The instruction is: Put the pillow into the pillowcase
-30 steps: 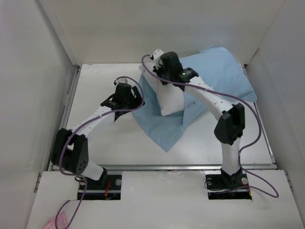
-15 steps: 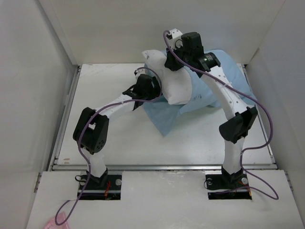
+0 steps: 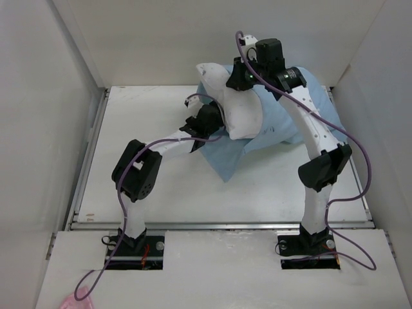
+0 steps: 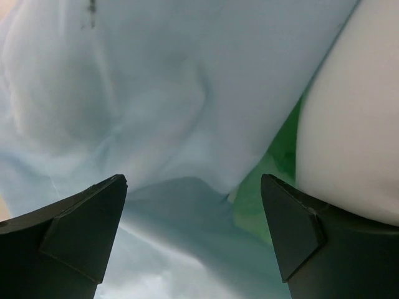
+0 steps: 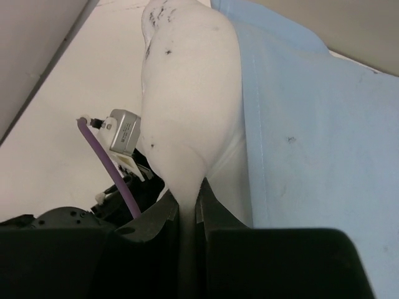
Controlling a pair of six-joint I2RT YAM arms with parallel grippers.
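The plump white pillow point(image 3: 235, 109) hangs tilted over the near-left part of the light blue pillowcase point(image 3: 309, 103). My right gripper point(image 3: 239, 78) is shut on its upper edge. In the right wrist view the pillow point(image 5: 187, 93) narrows to a pinched seam between my right gripper point(image 5: 190, 208) jaws, and the pillowcase point(image 5: 312, 124) lies beside it. My left gripper point(image 3: 212, 122) sits low at the pillow's left side. In the left wrist view my left gripper point(image 4: 193, 237) is open, facing folds of the pillowcase point(image 4: 156, 93). Its green inner face point(image 4: 274, 168) and the pillow point(image 4: 355, 112) show at the right.
White walls close in the table point(image 3: 141, 116) on the left, far and right sides. A pointed flap of the pillowcase point(image 3: 223, 161) reaches toward the table's middle. The left arm's elbow point(image 3: 136, 172) stands near the front left. A purple cable point(image 5: 103, 156) runs beside the pillow.
My right arm lifted the pillow up and back toward the far wall. The left arm followed right and forward to the pillowcase edge, and its jaws spread wider.
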